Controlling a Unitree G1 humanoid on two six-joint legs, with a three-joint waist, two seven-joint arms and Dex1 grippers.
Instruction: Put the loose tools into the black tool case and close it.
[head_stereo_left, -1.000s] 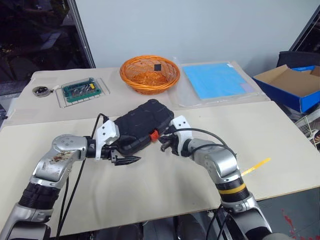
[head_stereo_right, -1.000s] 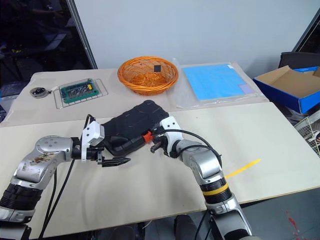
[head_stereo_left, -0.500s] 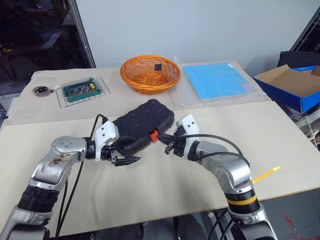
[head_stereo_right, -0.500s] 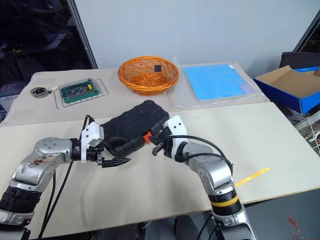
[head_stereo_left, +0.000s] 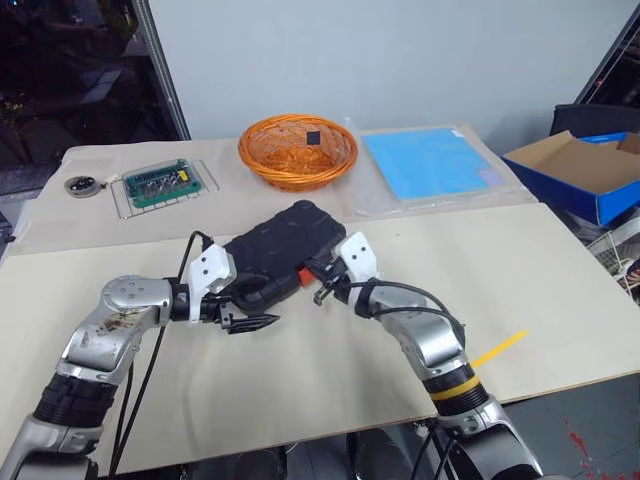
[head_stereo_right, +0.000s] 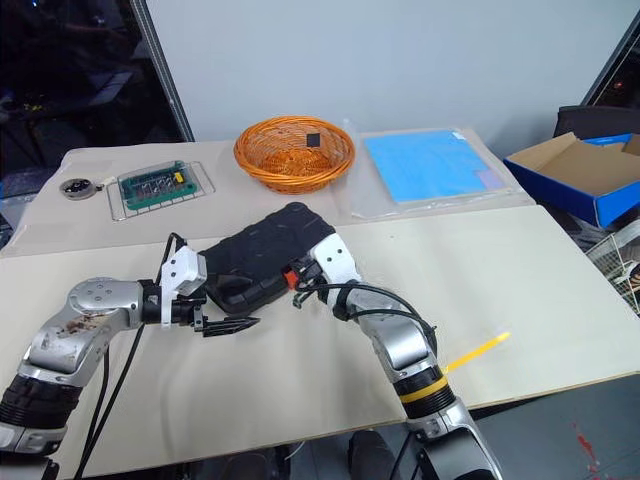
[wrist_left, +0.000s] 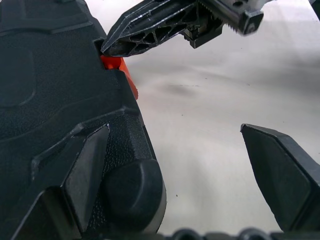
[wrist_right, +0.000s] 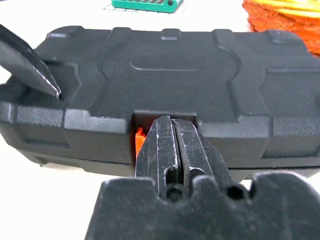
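Case (head_stereo_left: 280, 254) lies shut on the table (head_stereo_left: 560, 270), seen from the left eye, slanted, with the orange basket (head_stereo_left: 297, 147) well behind it. Half a second ago the right claw (head_stereo_left: 318, 291) was a little way off from the orange latch (head_stereo_left: 304, 277). Now it has swung back in and its tip is right at the latch. The left claw (head_stereo_left: 245, 322) has stayed where it was, beside the near left corner of the case, with its fingers spread. No loose tools lie on the table, so they are most likely inside already.

Seen from the right eye, the picture is the same: the right claw has come in to the latch, and the left one has not moved.

Looking from the left wrist, one spread finger (wrist_left: 82, 172) lies against the case corner and the other finger (wrist_left: 280, 172) is out over bare table. The right claw's pointed tip touches the case just above the latch (wrist_left: 120, 67).

From the right wrist, the two fingers (wrist_right: 170, 150) are pressed tight together with nothing between them. Their tip sits in the notch in the case's front edge, covering most of the latch (wrist_right: 140, 145).

It looks like the right claw is pushing the latch to lock the case. That would be the last step of the job.
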